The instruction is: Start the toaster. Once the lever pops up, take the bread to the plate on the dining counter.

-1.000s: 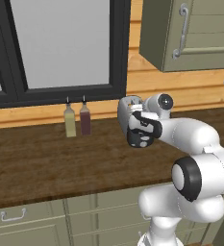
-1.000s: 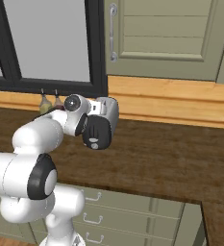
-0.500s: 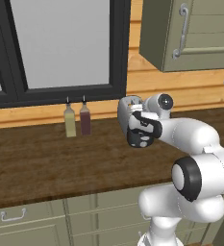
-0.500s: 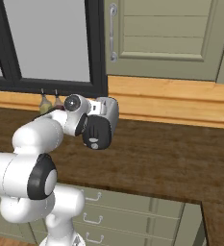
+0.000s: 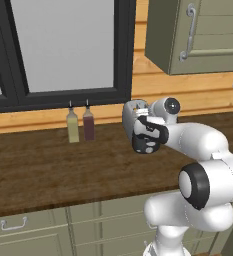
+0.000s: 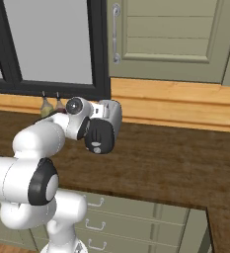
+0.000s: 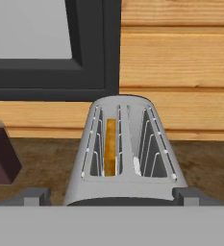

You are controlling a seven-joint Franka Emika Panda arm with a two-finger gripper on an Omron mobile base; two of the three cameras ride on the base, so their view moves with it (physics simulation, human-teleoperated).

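On the worktop (image 5: 48, 165), the arm half hides the toaster (image 5: 130, 112).

You have one toaster (image 7: 125, 158) with two slots, one bread (image 7: 110, 146) slice inside, and two bottles (image 5: 80, 125) at nine o'clock.

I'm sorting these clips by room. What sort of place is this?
A kitchen, most likely: a toaster holding bread on a dark wood worktop, drawers below, a wall cabinet above.
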